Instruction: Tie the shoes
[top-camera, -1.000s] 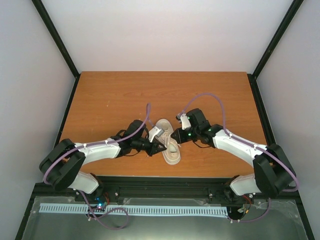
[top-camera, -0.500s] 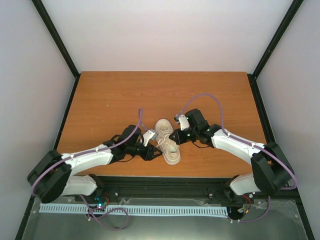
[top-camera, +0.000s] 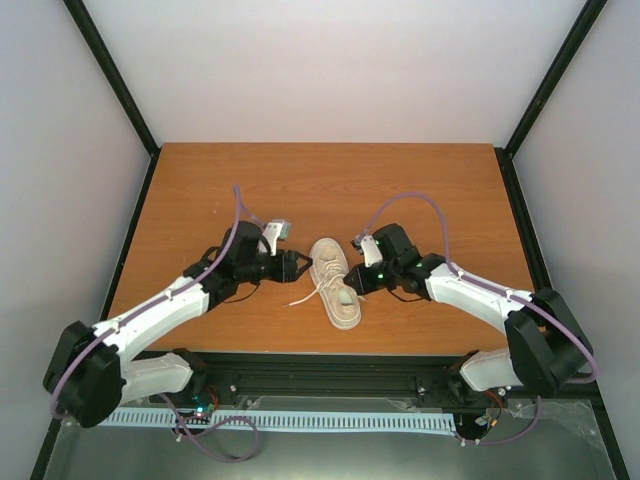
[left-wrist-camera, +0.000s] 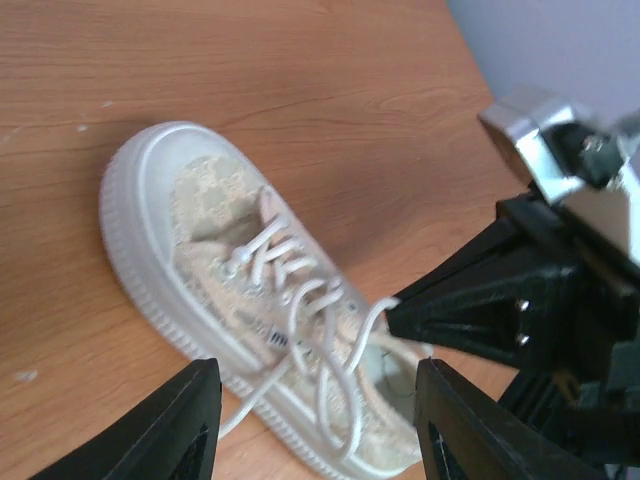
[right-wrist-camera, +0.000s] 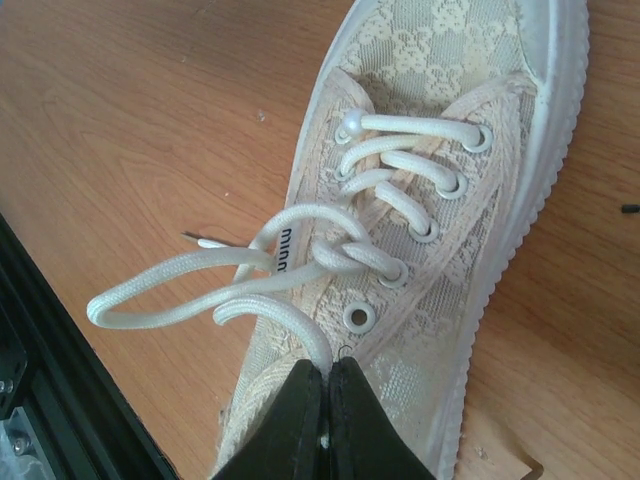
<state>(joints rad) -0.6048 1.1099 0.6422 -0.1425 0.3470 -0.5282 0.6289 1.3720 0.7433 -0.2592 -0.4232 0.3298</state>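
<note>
The shoe (top-camera: 336, 283), a cream lace-patterned low-top sneaker, lies on the wooden table near its front edge, toe pointing away. Just left of the shoe, my left gripper (top-camera: 298, 266) is open and holds nothing. In the left wrist view its black fingers (left-wrist-camera: 170, 430) stand wide apart before the shoe (left-wrist-camera: 200, 240). My right gripper (top-camera: 356, 281) sits over the shoe's right side, shut on a lace (right-wrist-camera: 290, 325). A loose lace loop (right-wrist-camera: 150, 290) trails off the shoe (right-wrist-camera: 470, 160) onto the wood. One lace end (top-camera: 303, 298) lies on the table left of the shoe.
The brown table (top-camera: 200, 190) is walled by pale panels with black frame posts at the corners. A black rail (top-camera: 320, 362) runs along the near edge by the arm bases. The right gripper (left-wrist-camera: 480, 300) shows close in the left wrist view.
My left gripper has opened, let go of the lace and drawn back to the left and farther from the near edge. The right gripper stays shut on its lace.
</note>
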